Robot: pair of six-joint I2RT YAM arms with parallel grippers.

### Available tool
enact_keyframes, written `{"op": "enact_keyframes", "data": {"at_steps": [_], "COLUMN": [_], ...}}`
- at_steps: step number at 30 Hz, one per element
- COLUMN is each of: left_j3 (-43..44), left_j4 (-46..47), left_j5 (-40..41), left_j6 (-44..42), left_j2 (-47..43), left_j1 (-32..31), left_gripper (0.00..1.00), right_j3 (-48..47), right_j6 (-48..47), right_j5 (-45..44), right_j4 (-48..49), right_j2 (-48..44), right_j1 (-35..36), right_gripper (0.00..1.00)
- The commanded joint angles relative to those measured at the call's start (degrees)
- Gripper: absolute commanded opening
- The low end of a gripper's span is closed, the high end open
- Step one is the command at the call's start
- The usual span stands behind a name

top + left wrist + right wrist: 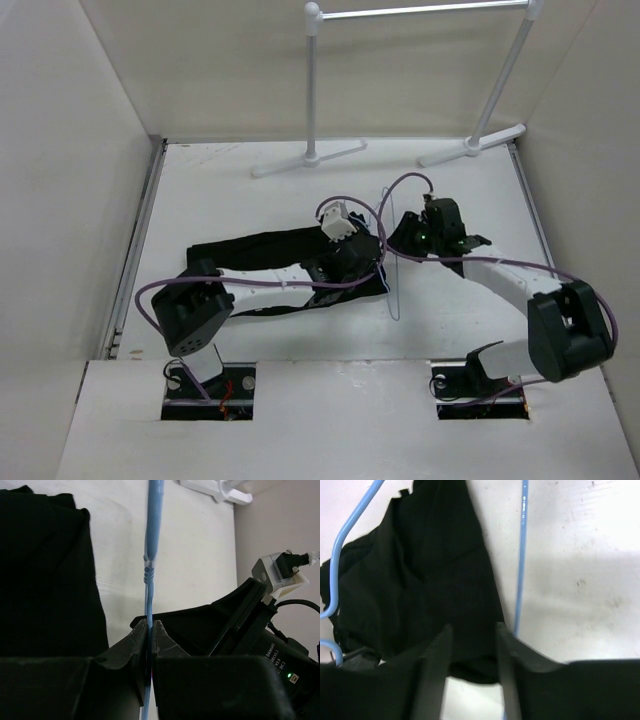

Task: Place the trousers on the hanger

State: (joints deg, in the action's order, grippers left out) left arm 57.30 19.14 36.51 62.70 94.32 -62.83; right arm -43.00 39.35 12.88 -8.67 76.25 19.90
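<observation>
The black trousers (pixel 260 255) lie flat across the table's middle, under my left arm. They also show in the left wrist view (pixel 45 570) and the right wrist view (pixel 430 565). The hanger (pixel 391 290) is a thin pale blue wire at the trousers' right end. My left gripper (pixel 376 263) is shut on the hanger wire (pixel 150 555), which runs straight up between its tips (pixel 150 627). My right gripper (pixel 405 240) is open just to the right; its fingers (pixel 437 650) straddle the edge of the black fabric. One hanger wire (pixel 521 555) passes right of them.
A white clothes rack (pixel 312 80) stands at the back on T-shaped feet (pixel 308 158); one foot shows in the left wrist view (pixel 225 491). White walls close in the table on the left, right and back. The right arm's housing (pixel 260 640) is close beside my left gripper.
</observation>
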Motion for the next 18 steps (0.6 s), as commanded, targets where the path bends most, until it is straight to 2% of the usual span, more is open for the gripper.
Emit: {"op": "enact_keyframes", "data": {"at_steps": [1, 6, 11, 16, 18], "left_j3": [-0.96, -1.13, -1.4, -1.31, -1.49], "left_j4": [5.56, 5.65, 5.48, 5.3, 4.86], "left_j5": [4.18, 4.71, 5.67, 5.32, 4.97], "left_j6": [2.87, 3.66, 4.54, 5.94, 6.91], "left_j2": [1.38, 4.99, 7.36, 10.09, 10.53], "left_j1": [1.0, 1.7, 1.61, 1.79, 1.79], "left_gripper": [0.0, 0.0, 0.0, 0.0, 0.0], "right_j3": [-1.21, -1.47, -2.52, -2.44, -2.88], "right_j6": [1.34, 3.54, 3.19, 3.36, 3.19], "right_j5": [0.65, 3.11, 3.9, 4.96, 4.61], "right_j4": [11.37, 18.24, 19.65, 20.71, 19.83], "right_j2": [4.16, 11.54, 16.56, 18.58, 18.33], "right_j1": [-0.17, -0.44, -0.35, -0.35, -0.35], "right_gripper": [0.52, 0.53, 0.6, 0.59, 0.56]}}
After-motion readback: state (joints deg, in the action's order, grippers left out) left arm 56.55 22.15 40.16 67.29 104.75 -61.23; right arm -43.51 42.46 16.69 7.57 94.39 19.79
